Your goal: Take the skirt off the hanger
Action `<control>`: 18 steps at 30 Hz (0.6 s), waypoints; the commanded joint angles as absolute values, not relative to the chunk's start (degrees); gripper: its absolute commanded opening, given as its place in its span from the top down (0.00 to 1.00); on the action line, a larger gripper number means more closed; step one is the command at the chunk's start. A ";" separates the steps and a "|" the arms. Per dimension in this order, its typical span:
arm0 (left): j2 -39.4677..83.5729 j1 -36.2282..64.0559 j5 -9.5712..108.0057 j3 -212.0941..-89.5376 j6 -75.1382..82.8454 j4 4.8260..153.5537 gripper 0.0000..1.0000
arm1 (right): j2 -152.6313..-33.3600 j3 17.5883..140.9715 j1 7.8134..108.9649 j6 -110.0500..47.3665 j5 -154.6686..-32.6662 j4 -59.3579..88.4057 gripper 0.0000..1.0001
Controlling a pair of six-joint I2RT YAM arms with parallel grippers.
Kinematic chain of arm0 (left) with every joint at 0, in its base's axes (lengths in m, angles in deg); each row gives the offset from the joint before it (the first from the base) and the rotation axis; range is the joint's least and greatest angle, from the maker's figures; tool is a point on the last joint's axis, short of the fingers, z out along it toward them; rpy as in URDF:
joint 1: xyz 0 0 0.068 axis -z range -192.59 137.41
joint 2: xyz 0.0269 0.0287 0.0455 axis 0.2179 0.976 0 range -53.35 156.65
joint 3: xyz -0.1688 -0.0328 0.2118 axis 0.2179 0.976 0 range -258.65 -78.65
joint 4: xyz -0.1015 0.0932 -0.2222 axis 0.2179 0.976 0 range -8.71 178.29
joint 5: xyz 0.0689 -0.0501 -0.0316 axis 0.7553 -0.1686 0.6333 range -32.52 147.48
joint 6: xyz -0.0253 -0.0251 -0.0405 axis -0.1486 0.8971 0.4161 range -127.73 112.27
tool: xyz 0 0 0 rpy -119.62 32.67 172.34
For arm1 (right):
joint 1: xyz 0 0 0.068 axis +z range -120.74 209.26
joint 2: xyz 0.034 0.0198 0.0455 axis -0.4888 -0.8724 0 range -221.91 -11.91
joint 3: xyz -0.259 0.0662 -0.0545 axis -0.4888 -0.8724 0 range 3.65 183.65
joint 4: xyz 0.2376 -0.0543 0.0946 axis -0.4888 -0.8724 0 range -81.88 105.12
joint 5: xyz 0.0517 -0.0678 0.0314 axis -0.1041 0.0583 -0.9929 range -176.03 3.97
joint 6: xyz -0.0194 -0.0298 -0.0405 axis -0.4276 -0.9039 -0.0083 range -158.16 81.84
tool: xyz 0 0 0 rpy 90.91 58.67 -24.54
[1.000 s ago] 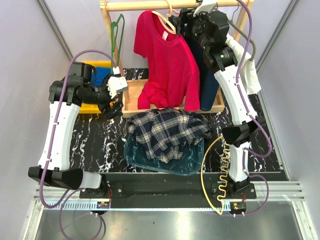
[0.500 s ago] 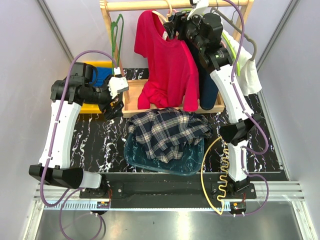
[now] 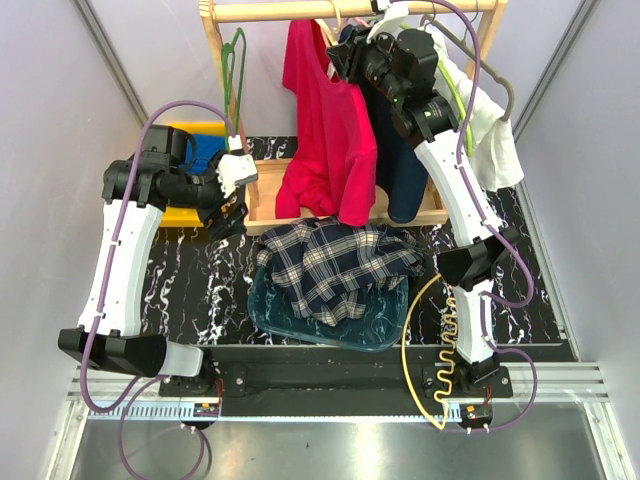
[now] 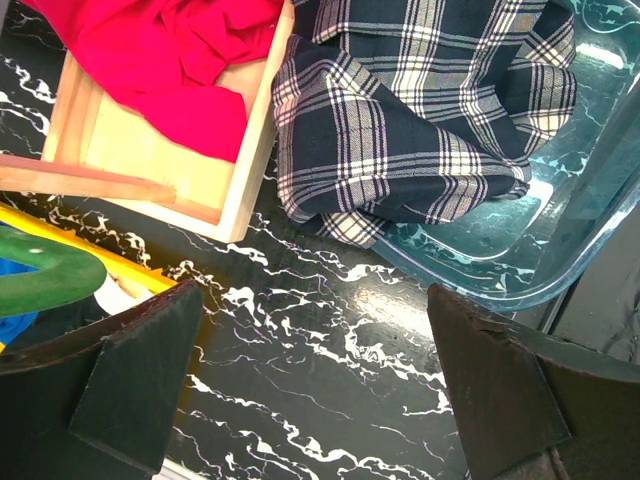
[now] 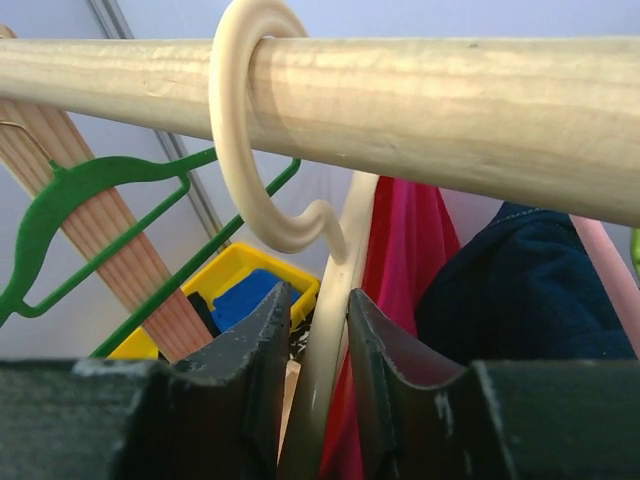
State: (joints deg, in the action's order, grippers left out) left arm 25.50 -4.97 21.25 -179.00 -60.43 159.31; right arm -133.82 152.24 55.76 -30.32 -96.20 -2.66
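The navy denim skirt [image 3: 400, 170] hangs from the wooden rod [image 3: 280, 11], right of the red T-shirt [image 3: 335, 130]. My right gripper [image 3: 345, 50] is up at the rod between the two. In the right wrist view its jaws [image 5: 315, 295] are closing on the arm of a cream hanger [image 5: 325, 330], just under that hanger's hook on the rod [image 5: 450, 110], with red cloth [image 5: 400, 260] right behind. The skirt [image 5: 510, 290] is to the right, with a pale pink hanger [image 5: 610, 265] at its edge. My left gripper [image 3: 240, 190] is open above the table [image 4: 312, 300], holding nothing.
A green hanger [image 3: 235, 70] hangs at the rod's left end and a white garment [image 3: 495, 140] on a grey hanger [image 3: 490, 70] at its right. A plaid shirt [image 3: 335, 260] lies in a teal tray [image 3: 300, 325]. Behind are the rack's wooden base [image 3: 265, 190] and a yellow bin [image 3: 190, 130].
My right gripper moved left along the rod and its jaws are closing on the cream hanger. The red T-shirt turned partway. The left arm stayed put.
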 commanded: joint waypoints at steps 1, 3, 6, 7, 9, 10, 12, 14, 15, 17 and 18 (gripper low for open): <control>25.13 -5.03 19.95 -178.49 -60.37 165.05 0.01 | -134.17 153.59 56.59 -30.60 -96.40 -1.49 0.71; 25.13 -5.03 20.12 -178.49 -60.55 165.05 0.01 | -134.52 153.50 57.21 -31.21 -94.82 -1.75 0.88; 25.04 -5.03 20.21 -178.40 -60.64 164.97 0.01 | -134.96 154.02 59.05 -34.70 -90.87 -2.19 1.00; 25.04 -5.03 20.04 -178.32 -60.64 164.88 0.01 | -135.14 154.55 59.84 -36.47 -89.90 -2.11 1.00; 24.96 -5.03 19.95 -178.05 -60.55 164.79 0.01 | -135.49 156.56 62.74 -42.50 -86.30 -1.67 1.00; 25.13 -5.03 19.69 -178.14 -60.55 164.79 0.01 | -135.40 156.92 63.44 -43.25 -84.64 -0.45 1.00; 25.13 -5.03 19.51 -178.05 -60.55 164.61 0.01 | -134.88 158.76 64.24 -43.26 -83.22 0.61 1.00; 25.22 -5.03 19.25 -178.14 -60.46 164.44 0.01 | -134.70 160.70 64.50 -43.87 -82.34 1.32 1.00; 25.22 -5.03 19.25 -178.05 -60.37 164.26 0.01 | -133.83 162.01 64.51 -44.39 -82.07 1.58 1.00; 25.05 -5.03 18.72 -178.14 -60.28 164.18 0.01 | -132.42 162.20 64.51 -45.01 -81.63 2.55 1.00; 25.04 -5.03 18.54 -178.14 -60.20 164.09 0.01 | -130.76 162.20 64.51 -45.79 -81.54 2.81 1.00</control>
State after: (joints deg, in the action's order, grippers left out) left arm 25.50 -4.97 21.19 -178.33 -60.41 159.29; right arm -136.29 157.33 63.02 -41.05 -81.05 -2.95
